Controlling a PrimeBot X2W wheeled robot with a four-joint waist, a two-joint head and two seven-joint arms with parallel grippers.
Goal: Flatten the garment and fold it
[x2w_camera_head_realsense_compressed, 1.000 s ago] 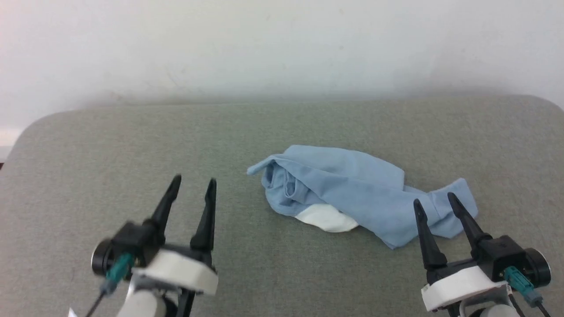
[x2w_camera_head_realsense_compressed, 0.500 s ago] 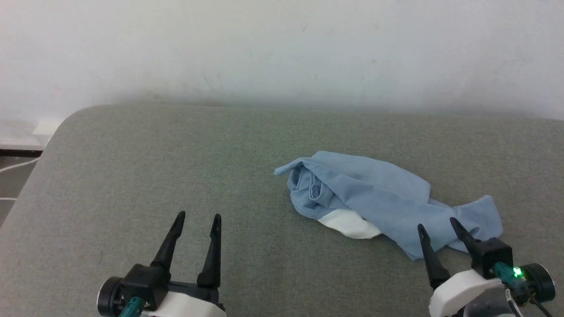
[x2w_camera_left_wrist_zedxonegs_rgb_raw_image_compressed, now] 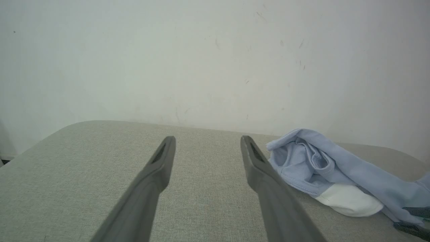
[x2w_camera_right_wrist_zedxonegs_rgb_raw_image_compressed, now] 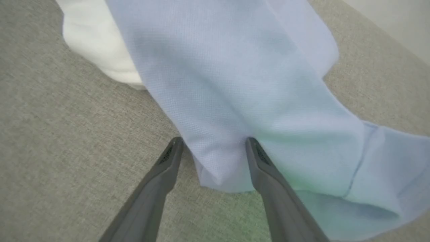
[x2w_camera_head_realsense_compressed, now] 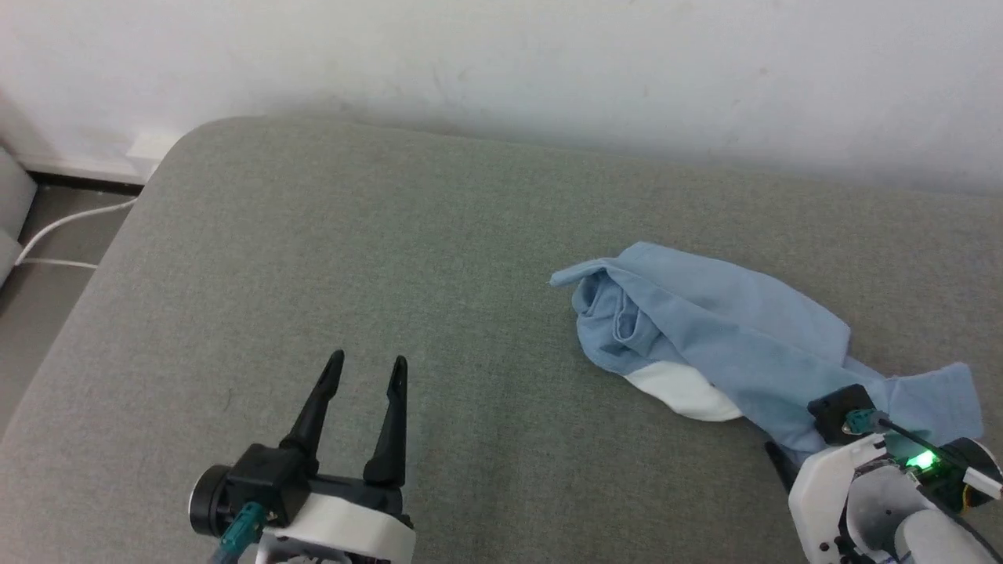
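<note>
My left gripper [x2w_camera_left_wrist_zedxonegs_rgb_raw_image_compressed: 207, 139] stands spread above the grey cushion [x2w_camera_left_wrist_zedxonegs_rgb_raw_image_compressed: 84, 168]; I see the crumpled garment [x2w_camera_left_wrist_zedxonegs_rgb_raw_image_compressed: 336, 168] at three o'clock, near its finger.

One garment [x2w_camera_head_realsense_compressed: 729, 329], light blue with one white patch showing. One grey cushion [x2w_camera_head_realsense_compressed: 313, 235]. Two pincers, the left pincer [x2w_camera_head_realsense_compressed: 369, 360] and the right pincer [x2w_camera_right_wrist_zedxonegs_rgb_raw_image_compressed: 214, 141], each with two dark fingers. One white cable [x2w_camera_head_realsense_compressed: 63, 223] at the far left. One green light [x2w_camera_head_realsense_compressed: 922, 460] on the right wrist.

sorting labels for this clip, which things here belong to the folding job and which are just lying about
Job: garment; right hand, open at its near edge; left hand, open; grey surface.
Lying about: white cable; wall.
</note>
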